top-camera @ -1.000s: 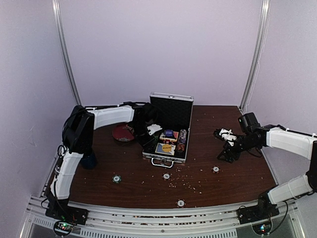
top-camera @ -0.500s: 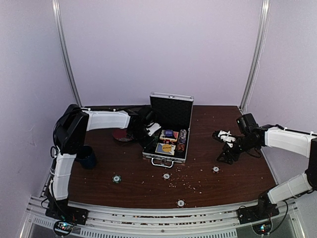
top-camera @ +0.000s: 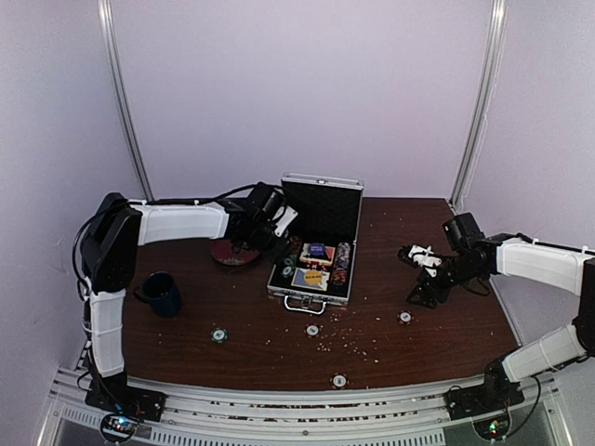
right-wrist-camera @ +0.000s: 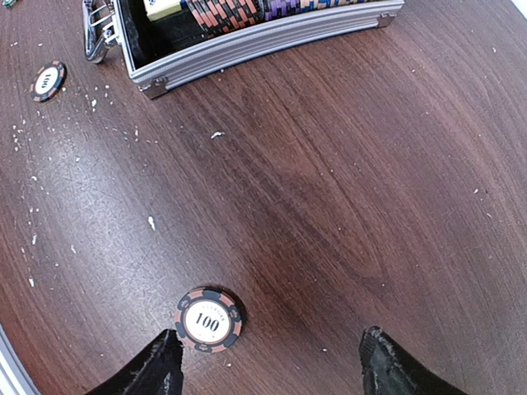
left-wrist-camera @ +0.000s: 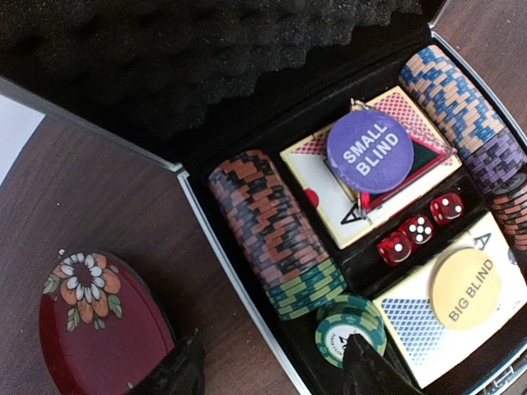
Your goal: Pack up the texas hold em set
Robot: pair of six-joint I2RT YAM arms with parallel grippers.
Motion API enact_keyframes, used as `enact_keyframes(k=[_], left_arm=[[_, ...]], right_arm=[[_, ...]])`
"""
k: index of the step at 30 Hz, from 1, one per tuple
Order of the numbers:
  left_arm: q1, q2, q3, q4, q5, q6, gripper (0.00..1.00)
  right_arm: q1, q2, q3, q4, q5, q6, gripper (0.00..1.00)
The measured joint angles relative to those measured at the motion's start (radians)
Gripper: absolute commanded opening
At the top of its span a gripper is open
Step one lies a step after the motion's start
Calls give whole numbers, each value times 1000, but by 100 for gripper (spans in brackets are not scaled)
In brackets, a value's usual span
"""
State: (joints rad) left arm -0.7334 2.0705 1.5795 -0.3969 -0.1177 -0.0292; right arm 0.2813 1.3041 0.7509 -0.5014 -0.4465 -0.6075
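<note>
The ribbed silver case (top-camera: 346, 279) lies open at the table's middle, lid up. In the left wrist view its black lining holds rows of poker chips (left-wrist-camera: 265, 222), a card box (left-wrist-camera: 329, 193), red dice (left-wrist-camera: 418, 230), a purple "small blind" disc (left-wrist-camera: 369, 151) and a yellow "big blind" disc (left-wrist-camera: 465, 288). My left gripper (left-wrist-camera: 272, 378) is open, straddling the case's left wall (left-wrist-camera: 235, 284). A green chip (left-wrist-camera: 346, 327) lies flat by its right finger. My right gripper (right-wrist-camera: 272, 370) is open above bare wood, with a "100" chip (right-wrist-camera: 208, 319) lying just inside its left finger (right-wrist-camera: 160, 366).
A red patterned plate (top-camera: 232, 251) lies left of the case, and a dark blue mug (top-camera: 163, 293) stands further left. Loose chips lie on the wood at the front left (top-camera: 218, 334), the front middle (top-camera: 312, 330) and the near edge (top-camera: 339, 380). Crumbs are scattered in front of the case.
My left arm has swung its elbow left and drawn the gripper up and back from the case's inside, uncovering the mug. The right arm has hardly moved.
</note>
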Motion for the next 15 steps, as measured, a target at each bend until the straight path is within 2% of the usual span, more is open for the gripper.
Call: enact_keyframes(k=[7,15], left_arm=[[0,2,-2,-3,44,-1,63],[-20,30,0,-94,105,21,63]], right_arm=[[1,3,0,0,1,0,74],[3,11,0,-2,2,0,74]])
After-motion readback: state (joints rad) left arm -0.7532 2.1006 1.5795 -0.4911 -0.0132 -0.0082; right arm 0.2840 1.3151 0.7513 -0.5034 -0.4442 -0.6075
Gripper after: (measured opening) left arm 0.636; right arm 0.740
